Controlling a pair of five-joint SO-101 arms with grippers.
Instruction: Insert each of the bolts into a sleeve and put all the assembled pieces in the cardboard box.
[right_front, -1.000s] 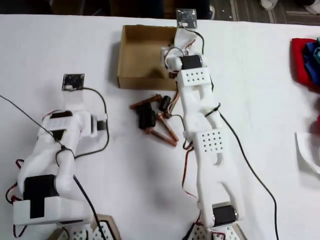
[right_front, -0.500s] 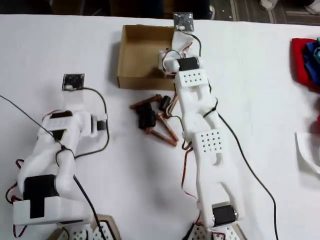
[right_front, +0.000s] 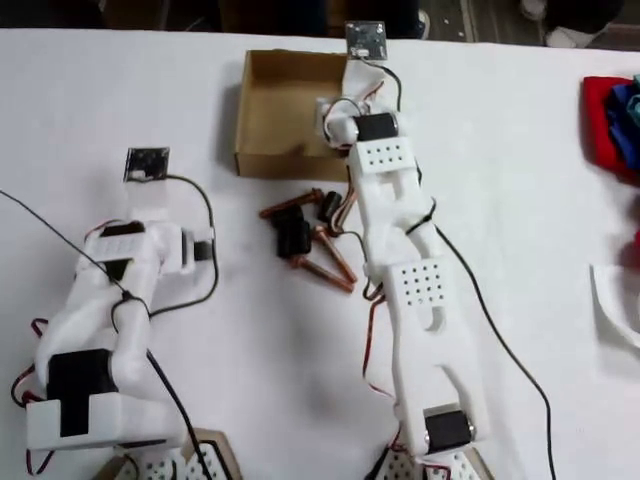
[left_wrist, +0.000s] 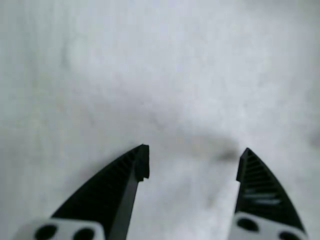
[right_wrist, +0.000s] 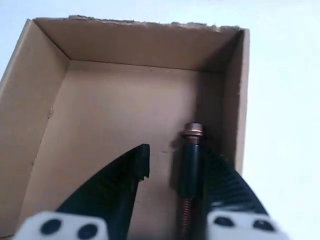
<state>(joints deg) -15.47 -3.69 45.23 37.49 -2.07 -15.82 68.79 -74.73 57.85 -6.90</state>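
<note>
The right arm (right_front: 400, 230) has edged slightly to the left in the high view, and its wrist now sits above the right part of the cardboard box (right_front: 262, 110). The right gripper (right_wrist: 177, 156) hangs inside the box with its fingers spread apart. A bolt in a black sleeve (right_wrist: 192, 165) lies just beside one finger, close to the box wall, and the other finger stands clear of it. On the white table (right_front: 520, 150), just in front of the box, lies a loose heap of copper bolts (right_front: 335, 262) and black sleeves (right_front: 293, 235). The left arm (right_front: 110, 290) has stayed put, well off to the left. The left gripper (left_wrist: 195, 151) is spread open over the table.
</note>
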